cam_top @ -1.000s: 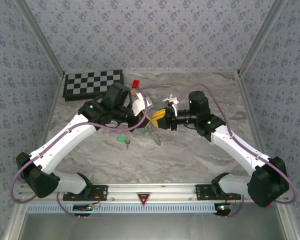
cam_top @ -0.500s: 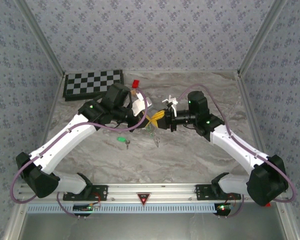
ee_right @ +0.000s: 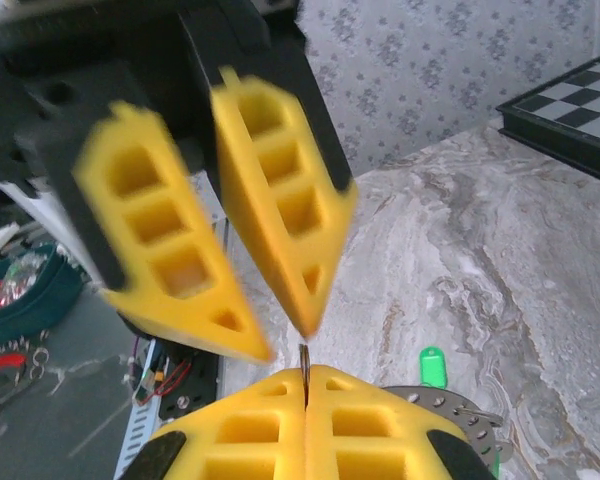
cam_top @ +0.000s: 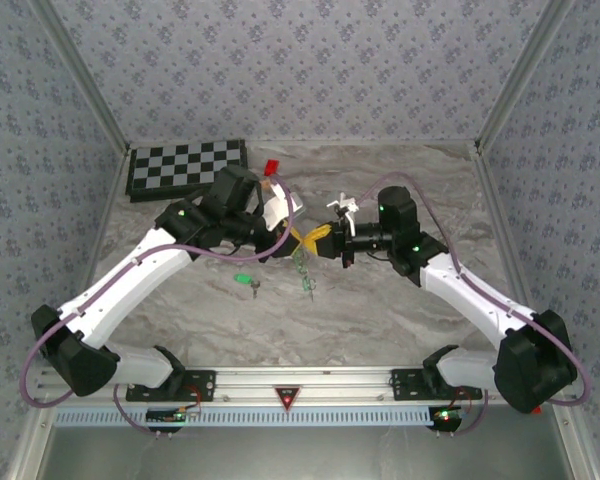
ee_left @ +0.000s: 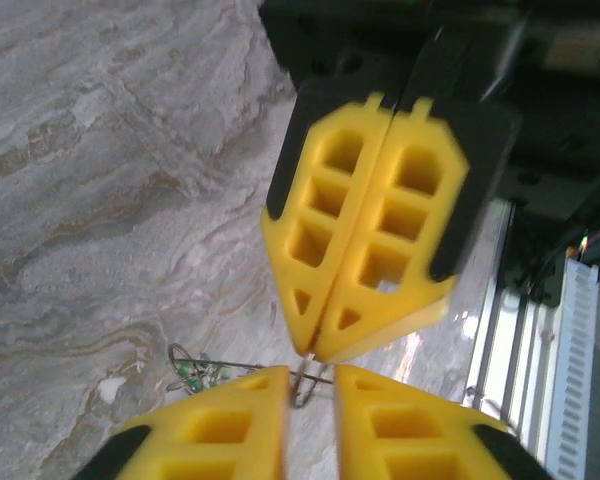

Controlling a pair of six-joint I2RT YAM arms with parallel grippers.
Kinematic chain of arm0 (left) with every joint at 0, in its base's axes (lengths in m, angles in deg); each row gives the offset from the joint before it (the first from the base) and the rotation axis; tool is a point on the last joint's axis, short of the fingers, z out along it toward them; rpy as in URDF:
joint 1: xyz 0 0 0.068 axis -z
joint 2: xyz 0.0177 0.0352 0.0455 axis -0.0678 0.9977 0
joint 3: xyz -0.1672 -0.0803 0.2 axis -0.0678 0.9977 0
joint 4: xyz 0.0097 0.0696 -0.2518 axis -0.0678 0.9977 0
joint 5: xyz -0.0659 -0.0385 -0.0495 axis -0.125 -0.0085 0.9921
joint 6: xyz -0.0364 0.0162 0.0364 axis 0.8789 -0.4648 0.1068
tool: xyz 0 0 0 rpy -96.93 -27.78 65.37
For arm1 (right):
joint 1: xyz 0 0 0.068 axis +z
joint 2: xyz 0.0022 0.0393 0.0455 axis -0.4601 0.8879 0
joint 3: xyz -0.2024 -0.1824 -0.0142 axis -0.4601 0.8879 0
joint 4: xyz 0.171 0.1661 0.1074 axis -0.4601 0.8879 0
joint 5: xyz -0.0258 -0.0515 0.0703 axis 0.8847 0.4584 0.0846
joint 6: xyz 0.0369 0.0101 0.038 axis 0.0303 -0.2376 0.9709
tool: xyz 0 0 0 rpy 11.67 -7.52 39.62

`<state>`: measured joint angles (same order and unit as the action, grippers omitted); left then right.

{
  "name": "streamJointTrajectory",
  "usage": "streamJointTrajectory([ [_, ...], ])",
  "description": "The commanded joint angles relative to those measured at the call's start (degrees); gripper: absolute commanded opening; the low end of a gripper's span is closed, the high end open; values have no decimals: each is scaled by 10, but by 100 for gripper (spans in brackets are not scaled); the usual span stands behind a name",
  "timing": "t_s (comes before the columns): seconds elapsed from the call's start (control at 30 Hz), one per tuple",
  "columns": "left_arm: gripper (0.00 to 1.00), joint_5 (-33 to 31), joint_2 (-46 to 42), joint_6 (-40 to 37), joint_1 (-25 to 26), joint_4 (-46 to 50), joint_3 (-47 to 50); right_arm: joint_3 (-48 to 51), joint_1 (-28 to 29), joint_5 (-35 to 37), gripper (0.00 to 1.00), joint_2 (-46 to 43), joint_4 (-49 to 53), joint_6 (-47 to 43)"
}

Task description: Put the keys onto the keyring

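The keyring (cam_top: 303, 270) hangs above the middle of the table, between the two grippers. My right gripper (ee_right: 305, 375) is shut on its thin metal edge (ee_right: 304, 362). My left gripper (ee_left: 310, 375) faces it tip to tip, and its yellow fingers (ee_left: 230, 420) stand a little apart, with the ring's wire (ee_left: 305, 388) in the gap. Small green-headed keys (ee_left: 190, 375) dangle from the ring's far side. One loose green key (cam_top: 243, 280) lies on the marble below and left of the grippers; the right wrist view also shows this key (ee_right: 432, 366).
A folded chessboard (cam_top: 187, 166) lies at the back left, with a small red block (cam_top: 273, 166) beside it. The metal rail (cam_top: 300, 380) holding both arm bases runs along the near edge. Patterned walls enclose the table on three sides.
The right gripper has closed on the keyring. The left gripper's fingers have parted from shut to a small gap. The ring now hangs more steeply below the fingertips.
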<state>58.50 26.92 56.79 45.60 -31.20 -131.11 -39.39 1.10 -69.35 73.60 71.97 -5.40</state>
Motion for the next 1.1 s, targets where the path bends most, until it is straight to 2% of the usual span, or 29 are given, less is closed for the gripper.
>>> streamJointTrajectory([
  [0.0,25,25,-31,28,-12,-59,3,28,-27,2,0,-17,-100,76],
  [0.17,35,22,-74,96,-28,-168,62,58,-55,21,0,-27,-204,151],
  [0.57,35,-33,-136,240,-30,-405,211,95,-59,97,0,-17,-470,316],
  [0.73,34,-18,-131,280,-30,-474,228,86,-42,110,0,3,-525,357],
  [0.93,31,-13,-136,312,-30,-535,240,79,-17,132,0,14,-535,355],
  [1.07,31,-16,-132,308,-25,-532,238,73,-3,137,0,22,-543,356],
])
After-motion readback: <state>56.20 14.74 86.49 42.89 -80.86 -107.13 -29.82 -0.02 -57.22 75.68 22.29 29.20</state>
